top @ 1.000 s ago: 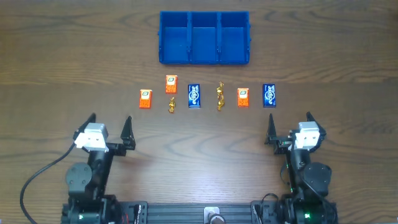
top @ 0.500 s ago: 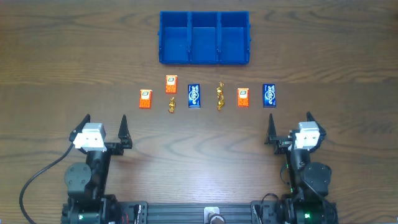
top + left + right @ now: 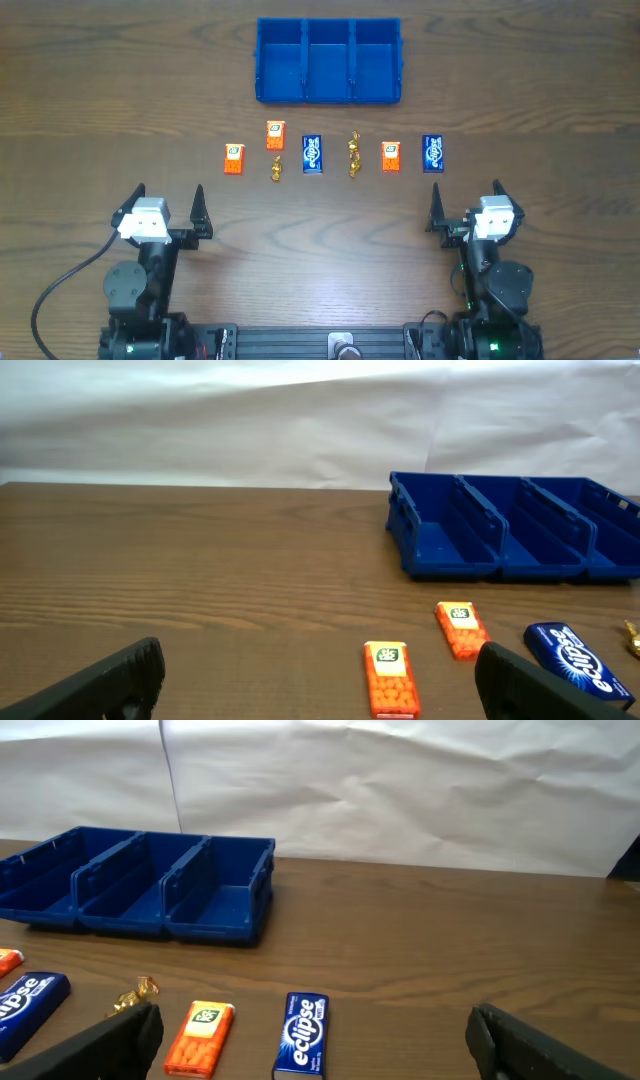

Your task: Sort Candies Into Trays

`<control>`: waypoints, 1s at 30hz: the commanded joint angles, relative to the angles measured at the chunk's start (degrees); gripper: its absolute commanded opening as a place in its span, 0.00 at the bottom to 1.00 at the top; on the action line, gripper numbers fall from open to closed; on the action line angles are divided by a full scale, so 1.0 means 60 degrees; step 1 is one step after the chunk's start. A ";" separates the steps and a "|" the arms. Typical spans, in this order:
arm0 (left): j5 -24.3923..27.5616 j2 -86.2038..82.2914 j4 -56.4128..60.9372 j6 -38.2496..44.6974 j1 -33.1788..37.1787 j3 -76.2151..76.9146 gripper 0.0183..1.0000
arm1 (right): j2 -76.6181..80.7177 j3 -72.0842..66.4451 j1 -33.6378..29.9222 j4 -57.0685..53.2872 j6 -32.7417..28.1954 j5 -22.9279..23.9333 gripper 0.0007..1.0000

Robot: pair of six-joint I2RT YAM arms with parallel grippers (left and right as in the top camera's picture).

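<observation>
**Work surface.** Brown wood-grain table (image 3: 90, 90). A white backdrop (image 3: 200, 420) stands behind its far edge.

**Left side.**
- A black cable (image 3: 60, 287) loops off the left gripper, toward the table edge.
- The left gripper (image 3: 170, 192) has its fingers spread wide apart and holds nothing. It sits on the near side of the candy row, well apart from it.

**Candy row, left to right.** All pieces lie flat on the table, between the grippers and the tray.
1. The left orange box (image 3: 234, 159) is the outermost piece at this end.
2. The upper orange box (image 3: 275, 135) is set a little nearer the tray than its neighbours.
3. The left gold candy (image 3: 277, 168) lies just beside the upper orange box, on the side toward the arms. The two do not touch.
4. The left blue pack (image 3: 313, 153) lies lengthwise toward the tray.
5. The right gold candy (image 3: 353, 155) is a twisted wrapper, apart from the packs on either side.
6. The right orange box (image 3: 390, 156) is near the right gold candy.
7. The right blue pack (image 3: 433, 153) is the outermost piece at this end.

**Tray.** The blue tray (image 3: 330, 97) lies beyond the row, roughly centred on it. It has three side-by-side compartments, with blue floor showing in each. The candy row lies across the way from either gripper to the tray.

**Right side.** The right gripper (image 3: 466, 190) has its fingers parted wide and nothing between them. It sits on the near side of the row, with the right blue pack its closest piece.
</observation>
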 commanded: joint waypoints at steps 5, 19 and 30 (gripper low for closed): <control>-0.0321 0.0204 -0.0477 -0.0936 0.0025 0.0262 1.00 | -0.0076 -0.0087 -0.0062 0.0018 -0.0146 0.0051 1.00; 0.0372 0.8714 -0.4280 -0.1031 -0.0532 0.7752 1.00 | -0.0076 -0.0087 -0.0062 0.0018 -0.0146 0.0051 1.00; 0.0470 1.4947 -0.4401 -0.1111 -0.1785 0.9653 1.00 | -0.0076 -0.0087 -0.0062 0.0018 -0.0146 0.0051 1.00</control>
